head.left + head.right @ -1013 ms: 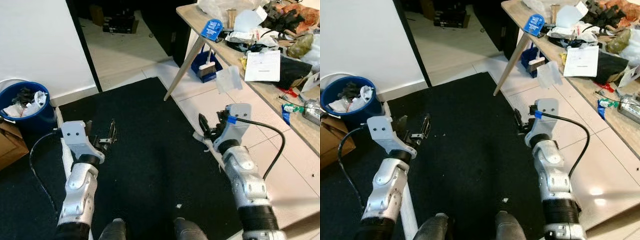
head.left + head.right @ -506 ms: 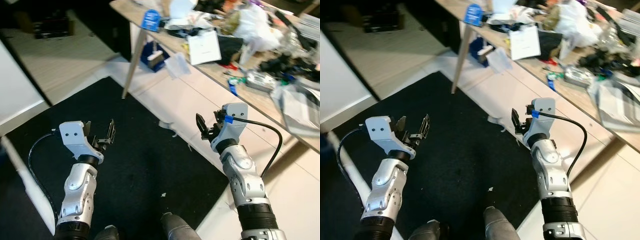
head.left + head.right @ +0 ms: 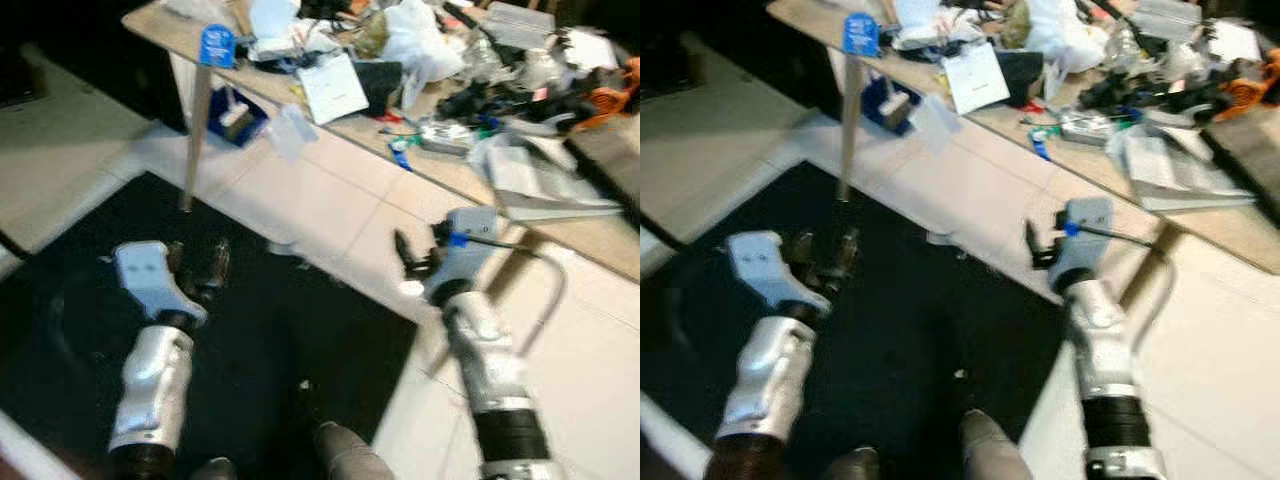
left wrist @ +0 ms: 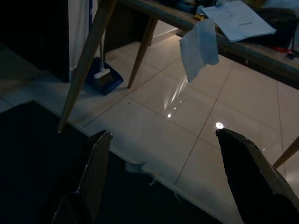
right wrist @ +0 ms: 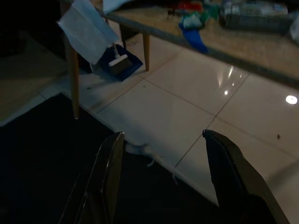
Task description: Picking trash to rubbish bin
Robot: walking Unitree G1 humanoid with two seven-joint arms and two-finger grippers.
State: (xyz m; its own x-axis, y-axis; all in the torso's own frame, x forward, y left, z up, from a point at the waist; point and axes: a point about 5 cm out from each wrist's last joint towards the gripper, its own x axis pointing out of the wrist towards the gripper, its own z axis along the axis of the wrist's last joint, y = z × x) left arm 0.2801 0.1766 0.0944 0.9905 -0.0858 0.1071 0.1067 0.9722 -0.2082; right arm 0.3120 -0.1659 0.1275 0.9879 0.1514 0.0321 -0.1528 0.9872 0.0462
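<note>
Both grippers empty, jaws wide: left gripper [image 4: 161, 182] and right gripper [image 5: 161, 182] over the black rug [image 3: 260, 330] edge, white scrap [image 5: 136, 149] on the rug's edge between fingers.

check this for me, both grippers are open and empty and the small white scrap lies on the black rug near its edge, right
Yes. Both the left gripper and right gripper have open, empty fingers, and the small white scrap lies on the black rug, near its edge. The right wrist view shows this.

Small white scrap [image 4: 135, 167] lies at rug's edge.
</note>
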